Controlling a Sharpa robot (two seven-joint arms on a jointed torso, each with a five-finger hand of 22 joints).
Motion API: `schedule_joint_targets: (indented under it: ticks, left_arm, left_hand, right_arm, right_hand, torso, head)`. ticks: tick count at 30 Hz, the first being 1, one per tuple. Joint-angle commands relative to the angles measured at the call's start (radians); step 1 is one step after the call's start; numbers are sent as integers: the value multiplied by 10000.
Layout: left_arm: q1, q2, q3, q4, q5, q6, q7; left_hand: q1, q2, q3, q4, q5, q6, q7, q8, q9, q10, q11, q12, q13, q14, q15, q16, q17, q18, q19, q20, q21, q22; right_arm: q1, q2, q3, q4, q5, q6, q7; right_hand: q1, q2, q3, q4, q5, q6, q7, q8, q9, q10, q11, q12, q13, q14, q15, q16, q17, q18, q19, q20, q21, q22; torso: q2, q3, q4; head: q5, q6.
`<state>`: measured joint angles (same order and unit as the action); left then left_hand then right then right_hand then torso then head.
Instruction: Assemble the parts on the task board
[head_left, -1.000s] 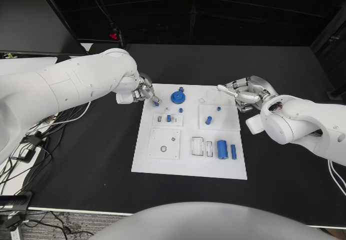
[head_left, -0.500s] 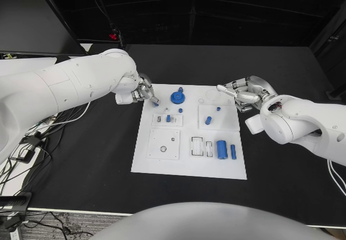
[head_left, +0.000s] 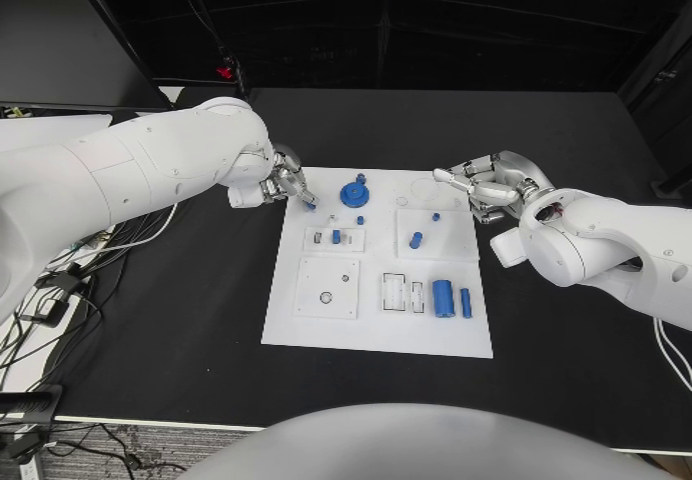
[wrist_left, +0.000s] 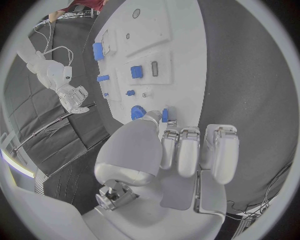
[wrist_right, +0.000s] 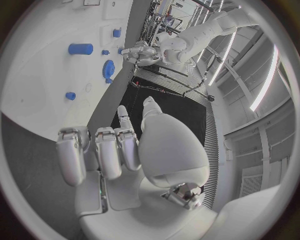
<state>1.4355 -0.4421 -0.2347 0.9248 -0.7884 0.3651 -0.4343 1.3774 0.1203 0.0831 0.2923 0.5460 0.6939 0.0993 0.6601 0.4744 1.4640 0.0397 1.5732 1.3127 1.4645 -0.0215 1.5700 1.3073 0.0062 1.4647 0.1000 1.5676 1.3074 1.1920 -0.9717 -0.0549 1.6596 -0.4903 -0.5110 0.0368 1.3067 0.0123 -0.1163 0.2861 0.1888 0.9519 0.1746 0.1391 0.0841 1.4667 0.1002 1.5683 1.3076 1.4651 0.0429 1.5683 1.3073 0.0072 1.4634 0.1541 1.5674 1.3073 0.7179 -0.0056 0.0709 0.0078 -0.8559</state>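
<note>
Board (head_left: 378, 330), a white plate, lies flat in the middle of the black table (head_left: 577, 380). Small blue parts sit on it. A blue gear (head_left: 355, 191) stands near the far edge of the board. A little blue peg (head_left: 417, 240) lies in a raised white square on the right side. Two blue cylinders (head_left: 444, 298) lie side by side near the right edge, closer to the robot. One more small blue bit (head_left: 336, 237) sits in a little white square on the left side.

The left hand (head_left: 287, 185) is at the board's far left corner. Its fingers are pressed close together and it pinches a small blue part (head_left: 309, 203) between the thumb and a finger, just over the board's edge. The left wrist view shows that blue part (wrist_left: 165, 115) at the fingertips, with the gear (wrist_left: 138, 112) just beside it.

The right hand (head_left: 486, 186) is at the board's far right corner, above the table and board edge. Its fingers are curled in and hold nothing. The right wrist view shows its fingers (wrist_right: 100, 152) bent side by side, with the gear (wrist_right: 109, 68) and a cylinder (wrist_right: 80, 49) farther off on the board.
</note>
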Motion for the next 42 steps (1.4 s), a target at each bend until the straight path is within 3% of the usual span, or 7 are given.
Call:
schedule_joint_targets:
  ticks: [1, 7, 14, 20, 25, 42]
  left_arm:
    - [15, -14, 4, 17, -44, -157, 299]
    - [16, -24, 4, 26, -44, -175, 345]
    - [16, -115, 4, 116, -44, -296, 458]
    - [25, -405, 4, 450, -44, -513, 555]
    - [88, -857, 4, 1069, -43, -735, 621]
    - [185, -2249, 3, 3395, -42, -973, 613]
  left_hand:
    - [781, 606, 267, -2, 35, 75, 0, -59, 4, 1068, -25, -24, 2581, 1063, -37, 8, 2635, -62, 1061, -37, 32, 2634]
    - [653, 342, 981, 4, 14, 109, 31, -70, 4, 1068, 1, -24, 2581, 1063, -15, 8, 2635, -62, 1061, -18, 32, 2634]
    - [580, 269, 1197, 3, 11, 136, 23, -60, 11, 1068, -3, -24, 2581, 1063, -13, 8, 2635, -62, 1061, -13, 32, 2634]
    - [517, 206, 1353, 5, 6, 157, 23, -53, 16, 1068, -4, -24, 2581, 1063, -16, 8, 2635, -62, 1061, -10, 32, 2634]
    - [448, 169, 1432, 13, -1, 177, 29, -42, 21, 1068, -1, -24, 2581, 1063, -16, 8, 2635, -62, 1061, -9, 32, 2634]
    - [91, 24, 1590, 27, -38, 242, 41, -17, 28, 1068, 8, -24, 2581, 1063, -12, 8, 2635, -62, 1061, -7, 32, 2634]
  right_arm:
    - [11, 4, 4, -3, 24, 28, 22]
    - [11, 11, 4, -16, 24, 34, 19]
    - [10, 14, 4, -26, 24, 37, 14]
    - [9, -6, 3, -32, 24, 32, 7]
    - [8, -45, 2, -24, 24, 23, 2]
    - [-17, -79, 1, -15, 24, 18, -4]
  right_hand:
    - [36, 98, -51, 17, 64, -47, -45, 46, 9, 1041, -23, 25, 2632, 1057, -13, 24, 2635, -72, 1074, -14, 34, 2635]
    - [40, 106, -60, 17, 65, -40, -48, 57, 11, 1041, -26, 25, 2632, 1057, -15, 24, 2635, -72, 1074, -16, 34, 2635]
    - [40, 106, -60, 17, 65, -40, -48, 57, 11, 1041, -26, 25, 2632, 1057, -15, 24, 2635, -72, 1074, -16, 34, 2635]
    - [40, 106, -60, 17, 65, -40, -48, 57, 11, 1041, -26, 25, 2632, 1057, -15, 24, 2635, -72, 1074, -16, 34, 2635]
    - [40, 106, -60, 17, 65, -40, -48, 57, 11, 1041, -26, 25, 2632, 1057, -15, 24, 2635, -72, 1074, -16, 34, 2635]
    - [40, 106, -60, 17, 65, -40, -48, 57, 11, 1041, -26, 25, 2632, 1057, -15, 24, 2635, -72, 1074, -16, 34, 2635]
  torso:
    - [3, 0, 1]
    - [3, 2, 1]
    - [-2, -2, -5]
    - [-6, 6, 8]
    - [2, 14, 36]
    - [-2, 1, 7]
  head:
    - [-12, -8]
    - [-4, -23]
    - [-8, -25]
    - [-20, -27]
    - [-40, -27]
    - [11, -67]
